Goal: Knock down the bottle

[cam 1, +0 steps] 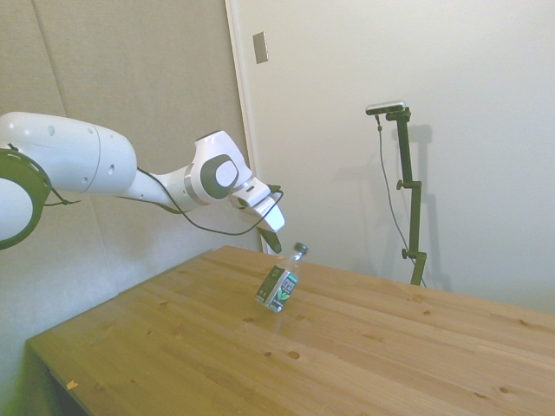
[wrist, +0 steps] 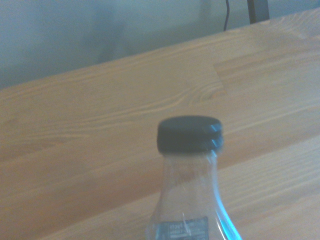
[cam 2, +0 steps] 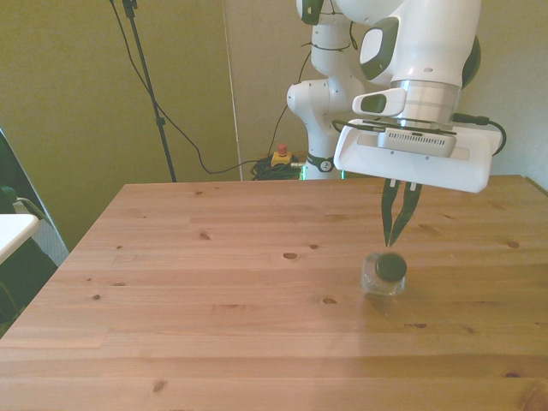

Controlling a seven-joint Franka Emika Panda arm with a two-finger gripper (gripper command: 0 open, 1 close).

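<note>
right now the bottle [cam 1: 279,283] is tipping. its bottom touches the counter [cam 1: 364,347] and its dark cap [cam 1: 299,250] leans away from the arm, toward the far side of the counter in the side view. in the front view the cap [cam 2: 392,266] points almost straight at the camera, so the bottle [cam 2: 383,276] looks short there. its long line runs from the bottom, low and nearer the arm, up to the cap, high and farther out. it is about halfway between standing and lying.

the bottle sits near the middle of the counter, a bit toward the front view's right, well away from every edge.

the gripper [cam 2: 398,229] is just behind the cap and a little above it. its two fingers are pressed close together with nothing between them, like one thin stick. the tips look very near the cap, but i cannot tell if they touch it.

to do this step well, i think the push should go on in the same line the bottle leans, so it falls flat and does not spin off sideways. pushing high, near the cap, tips it best. the push should be soft and short, since the bottle looks light and square-sided and may slide once it is down. the fingertips should stay above the wood so they do not hit the counter.

the wrist view shows the cap [wrist: 190,133] close up, with the clear neck under it.
</note>
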